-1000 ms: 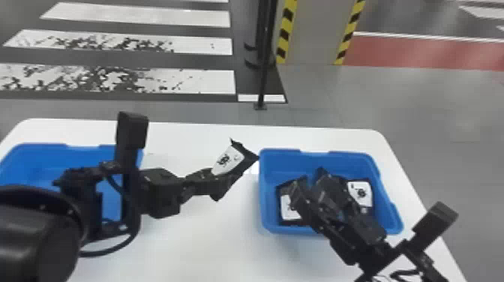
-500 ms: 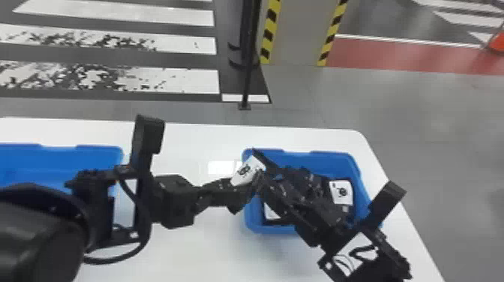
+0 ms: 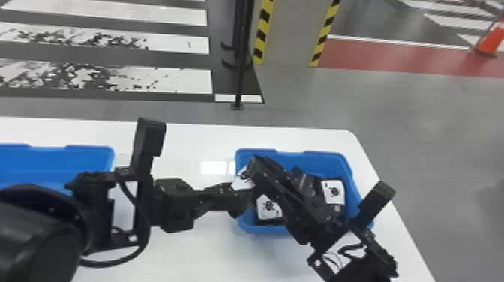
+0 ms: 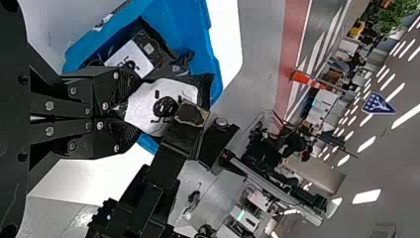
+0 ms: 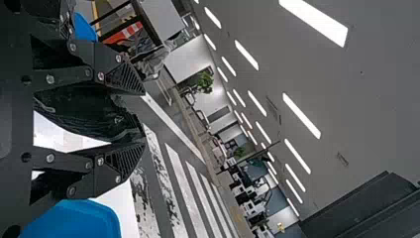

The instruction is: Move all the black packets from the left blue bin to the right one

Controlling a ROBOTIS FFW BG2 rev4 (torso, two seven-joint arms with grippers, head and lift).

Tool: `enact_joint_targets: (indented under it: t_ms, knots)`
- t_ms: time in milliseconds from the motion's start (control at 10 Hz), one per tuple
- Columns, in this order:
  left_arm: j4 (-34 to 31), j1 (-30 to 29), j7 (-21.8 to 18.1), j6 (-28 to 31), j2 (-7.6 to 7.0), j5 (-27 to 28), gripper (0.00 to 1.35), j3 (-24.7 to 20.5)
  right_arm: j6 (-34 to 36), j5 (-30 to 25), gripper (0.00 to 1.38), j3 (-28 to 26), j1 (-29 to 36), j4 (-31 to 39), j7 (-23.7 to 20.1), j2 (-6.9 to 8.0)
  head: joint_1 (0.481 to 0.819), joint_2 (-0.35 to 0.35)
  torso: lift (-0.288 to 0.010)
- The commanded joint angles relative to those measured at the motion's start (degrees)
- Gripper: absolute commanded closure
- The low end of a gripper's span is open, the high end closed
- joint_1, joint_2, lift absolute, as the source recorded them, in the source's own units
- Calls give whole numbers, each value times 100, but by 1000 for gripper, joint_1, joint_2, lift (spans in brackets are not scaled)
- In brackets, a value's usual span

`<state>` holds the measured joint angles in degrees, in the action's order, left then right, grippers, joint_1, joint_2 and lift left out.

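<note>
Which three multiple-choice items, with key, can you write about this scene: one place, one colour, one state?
1. Where is the packet of the left gripper?
A) On the floor
B) At the right bin
C) Over the left bin

2. What colour is the table?
A) White
B) Green
C) Red

3. How are that gripper's fingers?
A) Apart
B) Shut, empty
C) Shut on the packet

1 B: at that bin's left edge, head view.
2 A: bare top is white.
3 C: fingertips pinch it, left wrist view.
</note>
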<state>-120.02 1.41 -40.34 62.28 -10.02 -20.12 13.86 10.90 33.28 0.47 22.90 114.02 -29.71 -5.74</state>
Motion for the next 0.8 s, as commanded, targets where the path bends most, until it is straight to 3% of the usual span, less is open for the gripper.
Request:
enact_joint_targets:
  t_ms: [0,100,200,300,400,500,700]
  knots:
    - [0,-14,8,-40,0,-10,1208,-27,-7,54,1276,44,2,-4,-9,-6,695,-194,-146]
    - [14,-28,17,-97,9,-44,1204,-61,-7,157,1276,67,2,-32,-9,-6,695,-192,-146]
    - [56,-98,52,-280,18,-136,1001,-129,-7,191,1276,67,-12,-32,0,-6,695,-186,-146]
    - [70,-267,88,-505,62,-181,475,-358,-21,214,1276,10,-54,-60,0,-6,695,-182,-146]
    - [70,-436,88,-701,79,-124,179,-564,-21,202,1276,-104,-138,-131,9,-24,695,-173,-146]
    - [70,-661,79,-955,114,-147,110,-769,-21,202,1276,-196,-251,-215,17,-59,695,-165,-146]
    - [56,-1167,70,-2192,229,-421,134,-1181,-7,202,1274,-333,-588,-553,44,-147,695,-154,-145]
